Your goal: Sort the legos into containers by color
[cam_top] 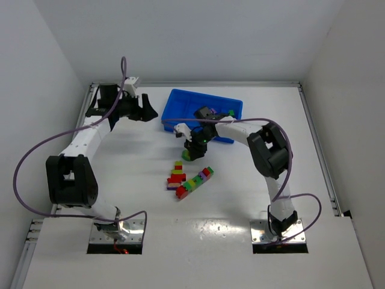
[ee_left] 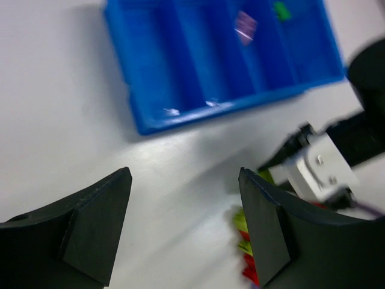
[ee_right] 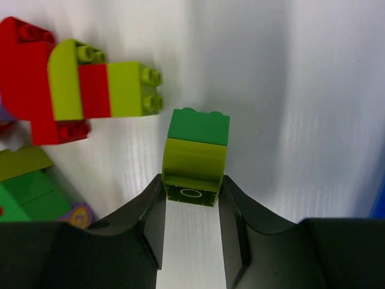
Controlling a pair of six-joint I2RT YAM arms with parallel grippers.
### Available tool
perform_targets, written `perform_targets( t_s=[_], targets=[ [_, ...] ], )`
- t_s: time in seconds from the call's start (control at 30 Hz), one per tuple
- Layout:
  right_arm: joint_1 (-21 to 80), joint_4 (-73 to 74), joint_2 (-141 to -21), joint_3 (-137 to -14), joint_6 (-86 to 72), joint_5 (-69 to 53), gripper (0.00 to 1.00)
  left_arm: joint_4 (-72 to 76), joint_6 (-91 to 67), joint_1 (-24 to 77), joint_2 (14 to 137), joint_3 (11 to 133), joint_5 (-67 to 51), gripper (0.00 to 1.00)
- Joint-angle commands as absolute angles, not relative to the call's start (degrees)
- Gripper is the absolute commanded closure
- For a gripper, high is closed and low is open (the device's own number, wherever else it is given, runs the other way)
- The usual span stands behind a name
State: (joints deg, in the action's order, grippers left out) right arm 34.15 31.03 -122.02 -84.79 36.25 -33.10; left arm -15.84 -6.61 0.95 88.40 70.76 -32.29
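Left jaws released, empty, hovering over the desk at 10 o'clock, at the blue tray's 9 o'clock. The tray sits at 12 o'clock with 4 compartments, 1 green brick in the rightmost. Loose legos pile at desk centre. Right jaws clenched on a lime-and-green 2-brick stack, between the pile and the tray's near wall. Cannot tell if the stack touches the desk.
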Motion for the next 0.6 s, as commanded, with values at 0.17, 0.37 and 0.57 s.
perform_targets(
  t_s=[0.17, 0.37, 0.57],
  targets=[
    [27.34, 32.51, -109.51, -83.49, 30.43, -53.41, 0.92, -13.80, -5.01, 0.17, 98.86, 68.47, -73.47, 0.23],
    [23.47, 33.59, -111.53, -89.39, 14.97, -66.35, 0.92, -14.41, -0.53, 5.18, 100.02, 71.27, -74.88, 0.23],
    [22.32, 20.76, -110.92, -85.88, -1.37, -72.15, 0.92, -14.41, 3.33, 9.48, 98.79, 73.12, -73.83, 0.23]
  ],
)
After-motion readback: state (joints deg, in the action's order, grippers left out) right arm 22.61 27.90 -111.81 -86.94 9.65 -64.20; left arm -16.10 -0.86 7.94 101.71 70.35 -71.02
